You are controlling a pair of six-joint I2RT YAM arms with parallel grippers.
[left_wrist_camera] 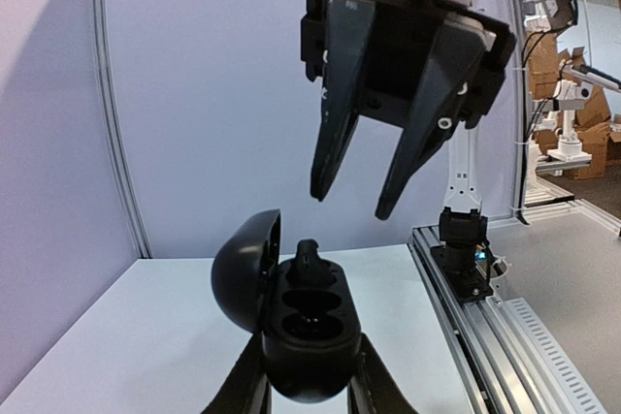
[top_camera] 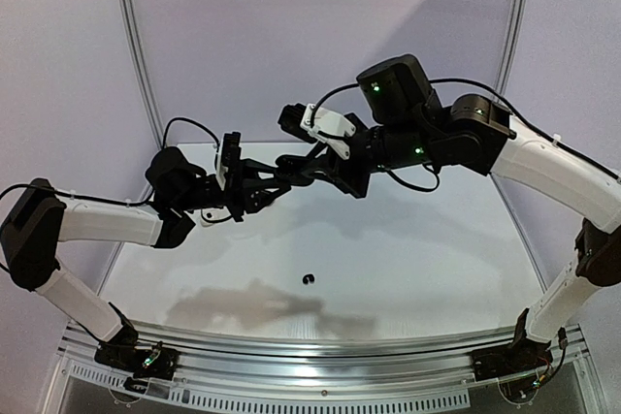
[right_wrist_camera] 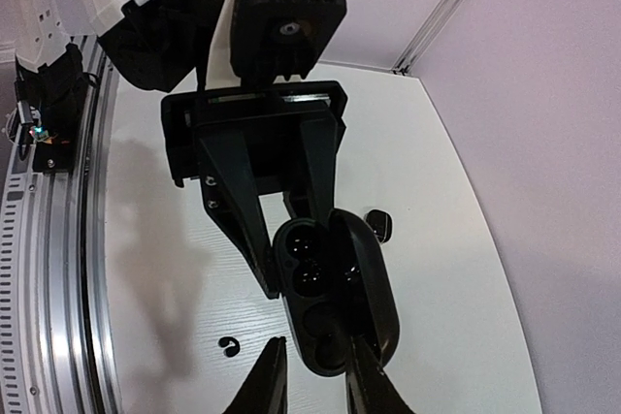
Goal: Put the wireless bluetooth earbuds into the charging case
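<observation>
The black oval charging case [left_wrist_camera: 309, 341] is held up in the air, its lid open to the left, with my left gripper [left_wrist_camera: 309, 377] shut on its base. One black earbud [left_wrist_camera: 309, 261] stands partly in the far slot, and the near slots look empty. My right gripper [left_wrist_camera: 354, 196] hangs just above the case, open, with nothing between its fingers. In the right wrist view the right gripper [right_wrist_camera: 315, 338] straddles the end of the case [right_wrist_camera: 325, 283]. A tiny black hook-shaped earbud [top_camera: 310, 279] lies on the table. Another small black object [right_wrist_camera: 380, 224] lies beyond the case.
The white table [top_camera: 427, 259] has a metal rail [top_camera: 320, 356] along its near edge. Purple walls close in the back and sides. The two arms meet above the table's far middle [top_camera: 281, 181]. The hook-shaped earbud [right_wrist_camera: 229, 346] lies in front of the right fingers.
</observation>
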